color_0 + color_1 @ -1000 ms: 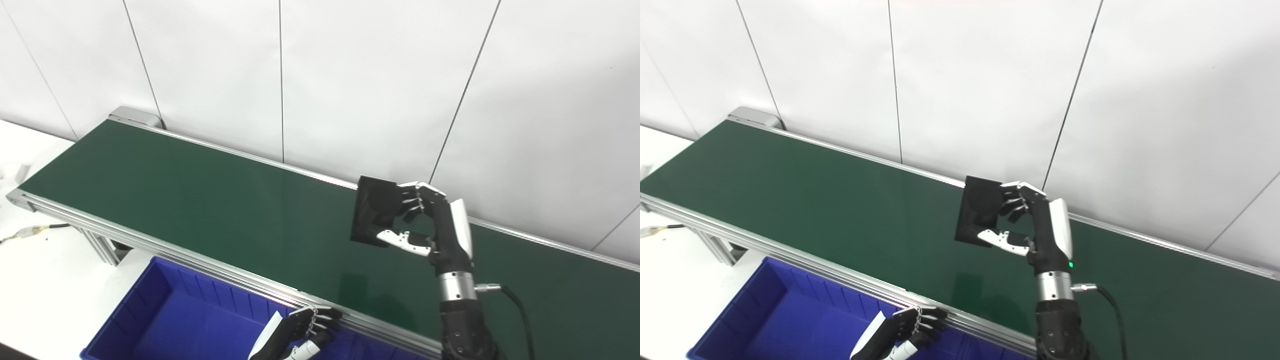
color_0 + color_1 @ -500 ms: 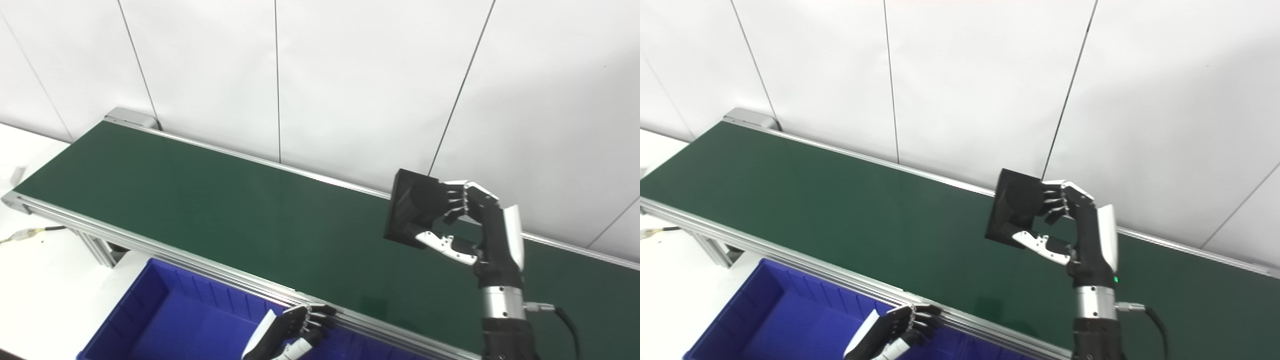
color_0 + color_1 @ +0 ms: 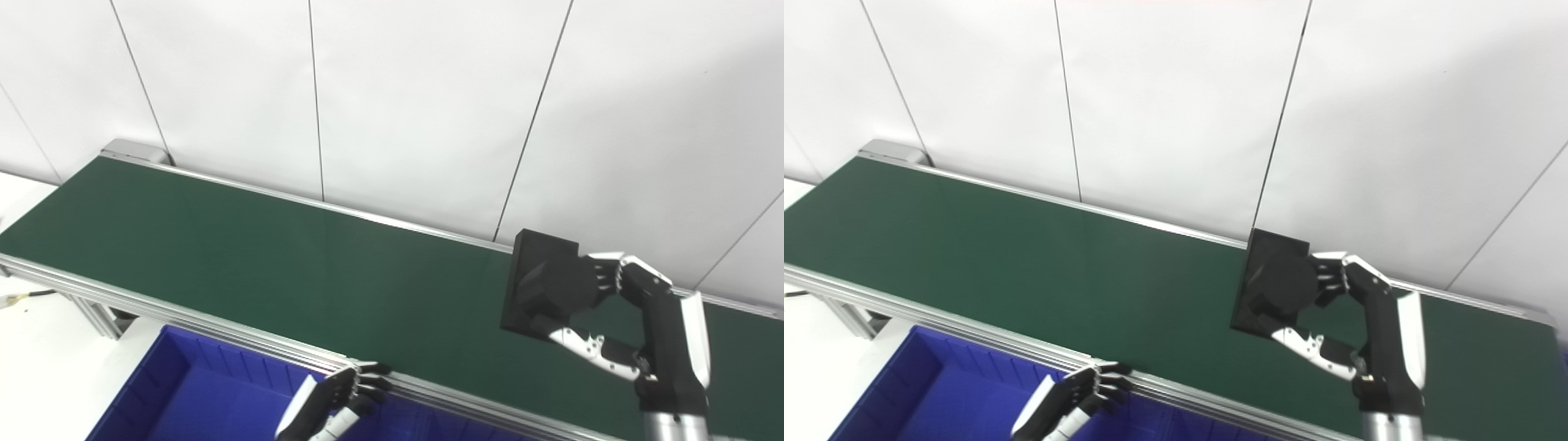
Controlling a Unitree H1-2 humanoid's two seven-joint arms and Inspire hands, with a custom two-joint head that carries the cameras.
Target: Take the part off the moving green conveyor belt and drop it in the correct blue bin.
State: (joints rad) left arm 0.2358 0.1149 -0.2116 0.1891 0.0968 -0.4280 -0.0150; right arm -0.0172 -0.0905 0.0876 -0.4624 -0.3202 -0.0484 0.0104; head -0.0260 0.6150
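Observation:
My right hand is shut on a flat black square part, pinched between fingers and thumb and held upright above the green conveyor belt near its far right rail. The part also shows in the right eye view. My left hand hovers low at the near rail over the blue bin, fingers loosely curled, holding nothing.
The belt's aluminium near rail runs between the bin and the belt. A white panelled wall stands right behind the belt. A white table surface with a cable lies at the left.
The camera has swung right. My right hand has lifted the part and carried it rightward and toward me. The left hand has kept its place by the near rail.

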